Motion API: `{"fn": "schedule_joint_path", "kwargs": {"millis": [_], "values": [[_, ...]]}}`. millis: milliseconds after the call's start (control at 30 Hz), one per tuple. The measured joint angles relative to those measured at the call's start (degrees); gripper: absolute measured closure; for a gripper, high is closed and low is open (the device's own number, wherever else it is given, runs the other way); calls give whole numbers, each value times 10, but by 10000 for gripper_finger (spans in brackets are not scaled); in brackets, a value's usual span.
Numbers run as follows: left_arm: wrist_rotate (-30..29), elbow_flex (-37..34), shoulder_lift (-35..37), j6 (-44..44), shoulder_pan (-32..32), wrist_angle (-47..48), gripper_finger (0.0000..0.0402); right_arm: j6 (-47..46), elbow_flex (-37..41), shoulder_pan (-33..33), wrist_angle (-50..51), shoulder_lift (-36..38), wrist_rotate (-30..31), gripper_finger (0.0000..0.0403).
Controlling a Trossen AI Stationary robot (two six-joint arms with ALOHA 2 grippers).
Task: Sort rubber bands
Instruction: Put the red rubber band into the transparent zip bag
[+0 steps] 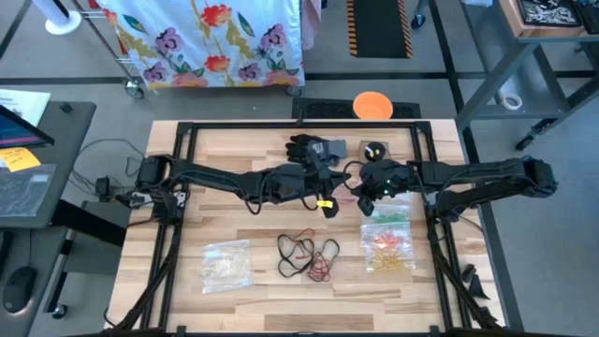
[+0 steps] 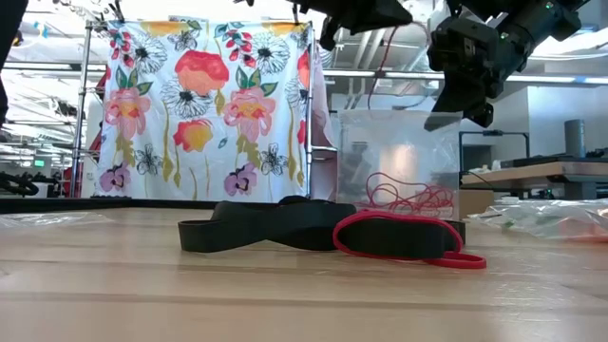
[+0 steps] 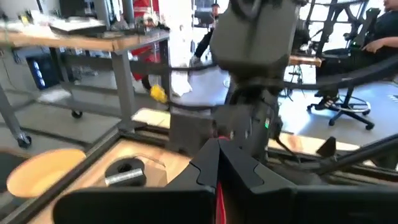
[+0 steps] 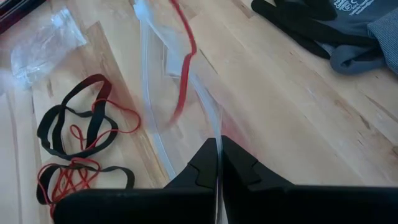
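I count 3 clear bags [image 1: 227, 263] on the worktop, 1 black glove [image 1: 314, 148] nr the far edge, and loose rubber bands [image 1: 307, 256] mid-front. L gripper [image 1: 328, 208] is clenched on a red band [image 4: 185, 59]; R gripper [image 1: 367, 208] pinches a bag's edge [image 4: 155, 99].

The table [image 1: 253, 154] is pale, light-brown wood with a visible grain, framed in black. Both arms are dark, almost black. The rubber bands [image 1: 307, 257] below the two hands are black and red, the thin ones red, the broad ones black. A clear bag [image 4: 165, 93] hanging from the right hand [image 4: 217, 163] holds a red band. The glove [image 1: 314, 148] beyond the hands is black with a grey cuff. The cloth [image 2: 204, 114] behind is white with red, pink, yellow and purple flowers.
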State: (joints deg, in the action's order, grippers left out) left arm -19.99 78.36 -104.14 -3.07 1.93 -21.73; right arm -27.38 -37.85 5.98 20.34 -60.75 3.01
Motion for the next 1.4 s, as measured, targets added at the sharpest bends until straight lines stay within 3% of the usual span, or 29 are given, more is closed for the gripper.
{"fn": "schedule_joint_path", "kwargs": {"millis": [433, 667, 767, 1133, 1400], "values": [[6, -1, -36, 17, 7, -12, 401, 0, 0, 0, 1, 0, 0, 391], [6, -1, -38, 62, 46, 33, 401, -1, 0, 1, -2, 0, 0, 391], [4, -1, -35, 90, 60, 6, 401, -2, 0, 1, -2, 0, 0, 391], [2, 0, -17, 91, 93, 54, 401, -56, 0, -7, 0, 0, 0, 391], [-45, 0, -17, 149, 104, 23, 401, -56, 0, -35, 1, 0, -1, 391]]}}
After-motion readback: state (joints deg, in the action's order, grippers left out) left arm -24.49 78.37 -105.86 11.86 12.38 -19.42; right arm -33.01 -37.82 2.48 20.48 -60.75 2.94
